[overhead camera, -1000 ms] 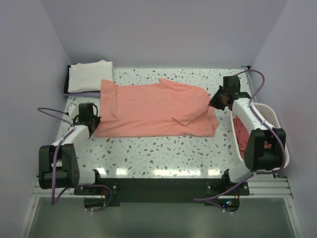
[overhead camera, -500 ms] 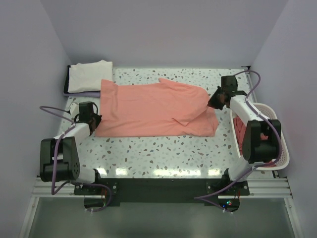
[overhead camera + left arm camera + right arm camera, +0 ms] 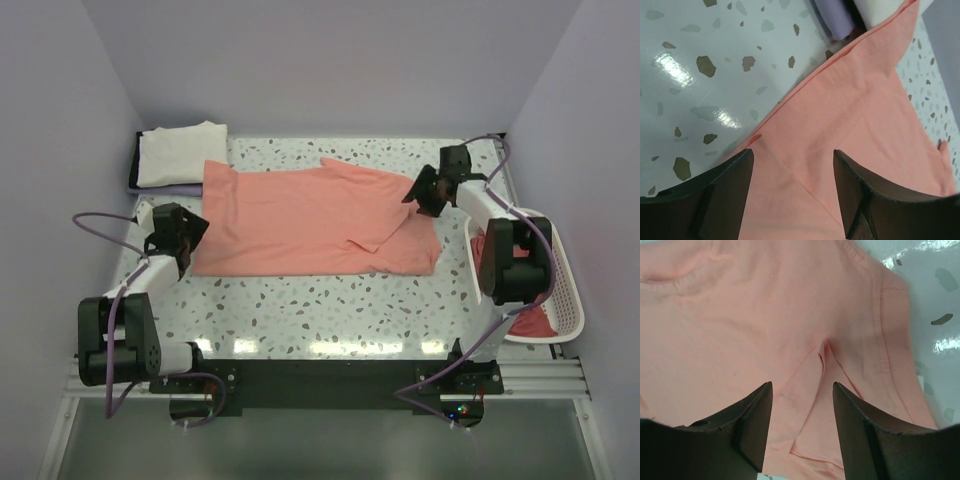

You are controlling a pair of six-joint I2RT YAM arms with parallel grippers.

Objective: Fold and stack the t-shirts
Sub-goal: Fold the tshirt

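Salmon-pink t-shirt (image 3: 310,220) lies spread flat across the middle of the speckled table (image 3: 330,300), long axis running left to right. Near its right end a flap is folded over, leaving a diagonal crease. Its left edge sits at the left gripper (image 3: 190,232), and its far-right corner is under the right gripper (image 3: 422,192).

Left gripper: jaws wide apart, low over the shirt's left edge. In the wrist view the dark fingers (image 3: 715,200) straddle pink cloth, with bare table off to one side. Nothing is pinched between them.

Right gripper: jaws likewise wide apart. In its wrist view the fingers (image 3: 750,425) stand either side of a small raised pucker in the cloth, close to a stitched band along the shirt's edge. The cloth is not clamped. Whether the tips touch the fabric cannot be told.

Cream-white t-shirt (image 3: 180,152) lies folded at the far-left corner, resting on something lavender (image 3: 150,188). The salmon shirt's far-left corner lies just beside it.

White lattice basket (image 3: 570,300) stands at the table's right edge, beside the right arm. It holds the darker pink-red t-shirts (image 3: 535,318), bunched.
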